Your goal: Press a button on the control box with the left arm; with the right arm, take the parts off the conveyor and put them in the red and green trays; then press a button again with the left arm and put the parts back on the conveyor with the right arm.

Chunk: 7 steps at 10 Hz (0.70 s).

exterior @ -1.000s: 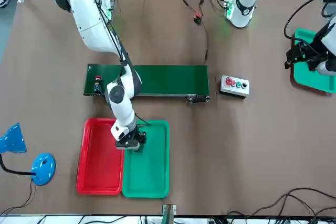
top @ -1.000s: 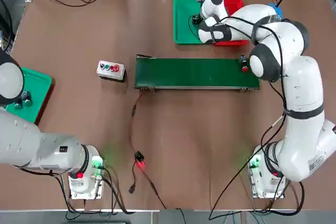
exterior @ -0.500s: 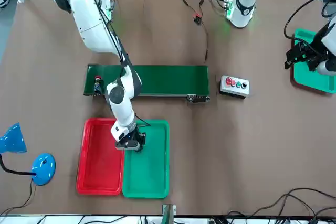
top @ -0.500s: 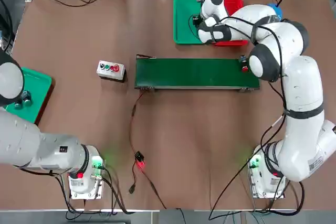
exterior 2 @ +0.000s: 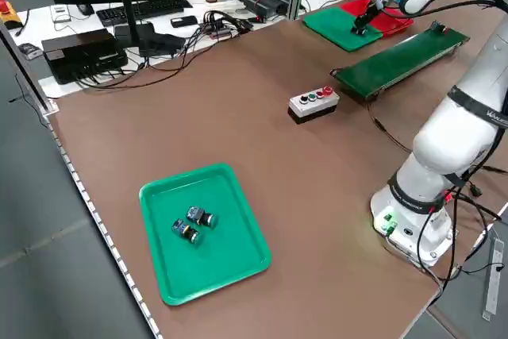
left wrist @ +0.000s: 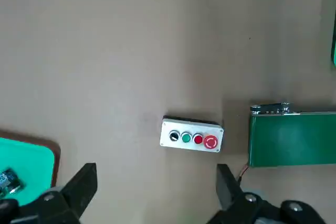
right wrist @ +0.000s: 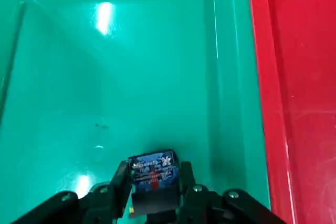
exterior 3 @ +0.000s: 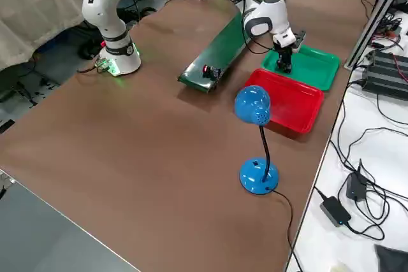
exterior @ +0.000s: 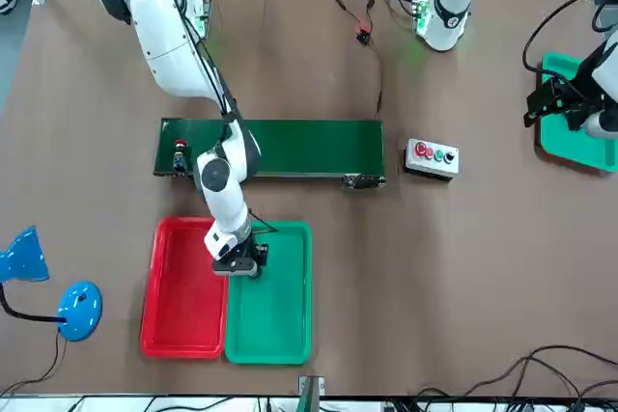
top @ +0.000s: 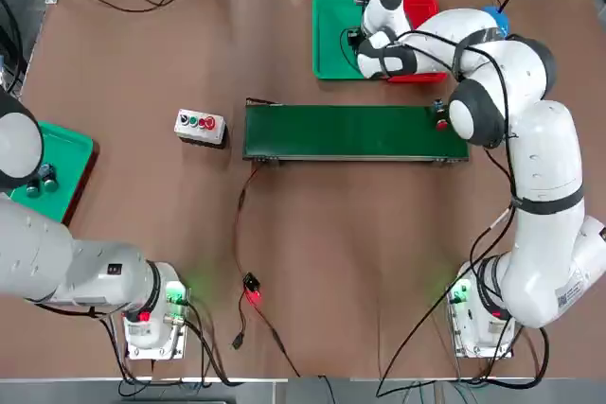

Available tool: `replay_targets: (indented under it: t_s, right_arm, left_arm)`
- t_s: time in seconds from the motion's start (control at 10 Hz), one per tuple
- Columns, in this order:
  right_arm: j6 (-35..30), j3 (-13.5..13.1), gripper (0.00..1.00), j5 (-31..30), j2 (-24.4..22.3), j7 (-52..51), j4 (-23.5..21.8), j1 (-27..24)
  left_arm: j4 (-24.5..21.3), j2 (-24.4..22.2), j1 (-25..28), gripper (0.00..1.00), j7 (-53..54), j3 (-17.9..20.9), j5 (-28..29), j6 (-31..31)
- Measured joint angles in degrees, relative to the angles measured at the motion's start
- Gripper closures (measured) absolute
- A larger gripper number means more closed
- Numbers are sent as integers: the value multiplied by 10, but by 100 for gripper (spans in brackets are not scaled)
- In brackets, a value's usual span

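My right gripper [right wrist: 152, 176] is down in the green tray [top: 331, 40], near the edge it shares with the red tray [exterior: 179, 301]. Its fingers [right wrist: 118, 181] press on both sides of a small part [right wrist: 152, 166] with a blue label. A red-capped part [top: 441, 123] sits at the right end of the conveyor [top: 350, 131]. The control box [left wrist: 191, 136] lies just off the conveyor's left end. Well above the table and to the left of the box, my left gripper [left wrist: 156, 176] hangs open and holds nothing.
A darker teal tray [exterior 2: 230, 252] holding two small parts lies at the table's left edge. A blue desk lamp [exterior 3: 254, 109] stands beyond the red tray. A thin cable with a red clip [top: 251, 290] runs from the conveyor toward the arm bases.
The right gripper stays at the same spot in the green tray while its fingers draw in on the part. The left arm has not moved.
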Motion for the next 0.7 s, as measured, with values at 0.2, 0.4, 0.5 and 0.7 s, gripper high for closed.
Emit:
replay_targets:
  t_s: [0.2, 0.4, 0.5, 0.7]
  right_arm:
    - [-6, 0, 59, 0, 0, 0, 4, 0]
    - [-64, 1, 59, 1, 0, 1, 26, 1]
    - [-98, 2, 59, 1, -2, 3, 39, 2]
    - [-171, 5, 59, 1, -16, 8, 54, 6]
  left_arm:
    - [0, 0, 0, 0, 0, 1, 0, 0]
    - [0, 0, 0, 0, 0, 1, 0, 0]
    - [0, 0, 0, 0, 0, 1, 0, 0]
    - [0, 0, 0, 0, 0, 1, 0, 0]
